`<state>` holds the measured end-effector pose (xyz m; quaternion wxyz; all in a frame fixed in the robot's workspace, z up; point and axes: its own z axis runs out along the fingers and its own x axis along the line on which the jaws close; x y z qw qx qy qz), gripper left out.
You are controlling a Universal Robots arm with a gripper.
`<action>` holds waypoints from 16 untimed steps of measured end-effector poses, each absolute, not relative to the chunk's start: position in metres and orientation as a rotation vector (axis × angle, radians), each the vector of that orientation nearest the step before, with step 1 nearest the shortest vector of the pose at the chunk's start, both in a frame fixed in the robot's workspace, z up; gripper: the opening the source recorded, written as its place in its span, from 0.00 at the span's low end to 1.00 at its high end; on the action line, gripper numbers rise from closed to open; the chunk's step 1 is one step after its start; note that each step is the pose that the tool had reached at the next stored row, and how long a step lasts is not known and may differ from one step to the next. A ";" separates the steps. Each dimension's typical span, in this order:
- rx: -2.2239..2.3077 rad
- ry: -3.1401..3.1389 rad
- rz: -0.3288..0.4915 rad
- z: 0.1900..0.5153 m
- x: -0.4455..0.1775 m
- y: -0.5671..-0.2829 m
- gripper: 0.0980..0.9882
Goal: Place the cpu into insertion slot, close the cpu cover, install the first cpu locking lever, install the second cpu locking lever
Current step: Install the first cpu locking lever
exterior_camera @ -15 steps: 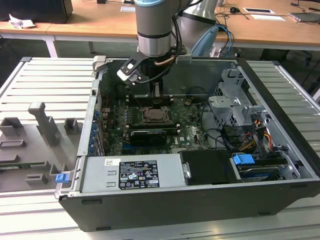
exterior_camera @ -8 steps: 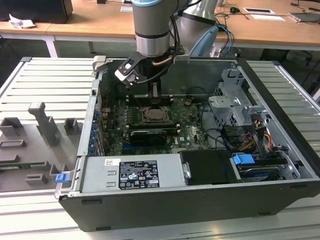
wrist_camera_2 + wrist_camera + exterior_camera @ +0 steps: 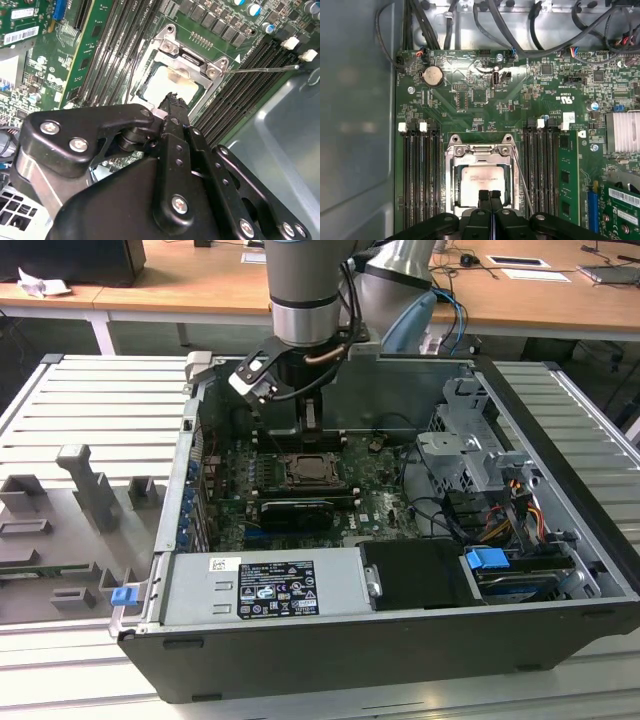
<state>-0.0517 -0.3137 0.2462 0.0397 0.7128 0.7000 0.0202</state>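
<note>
Silvery-beige cpu [image 3: 481, 181] is sitting flat in the insertion slot [image 3: 314, 472], mid green board [image 3: 470, 100], between the black memory slots [image 3: 420, 180]. cpu cover [image 3: 480, 149] is lying down around it, framing the chip in both wrist views. Hand [image 3: 490, 196] is hovering right over one edge of the chip, fingers pressed together, pinching nothing; can't tell whether the tips are touching metal. Thin locking lever [image 3: 260, 69] is sticking out from a socket corner, slanting across the memory slots. Exterior view: arm is reaching down into the open computer case [image 3: 560, 500], which is resting on the ribbed grey tabletop [image 3: 90, 410].
</note>
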 end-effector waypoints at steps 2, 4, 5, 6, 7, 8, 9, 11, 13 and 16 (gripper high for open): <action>2.184 2.145 0.061 0.252 -0.052 -0.314 0.01; 2.184 2.145 0.061 0.261 -0.052 -0.314 0.01; 2.183 2.144 0.059 0.268 -0.052 -0.314 0.01; 2.182 2.143 0.057 0.273 -0.052 -0.314 0.01; 2.181 2.142 0.055 0.279 -0.052 -0.313 0.01; 2.181 2.142 0.054 0.284 -0.052 -0.313 0.01; 2.180 2.142 0.053 0.288 -0.052 -0.313 0.01; 2.179 2.141 0.052 0.294 -0.052 -0.313 0.01; 2.178 2.142 0.052 0.294 -0.052 -0.313 0.01; 2.173 2.148 0.052 0.294 -0.052 -0.313 0.01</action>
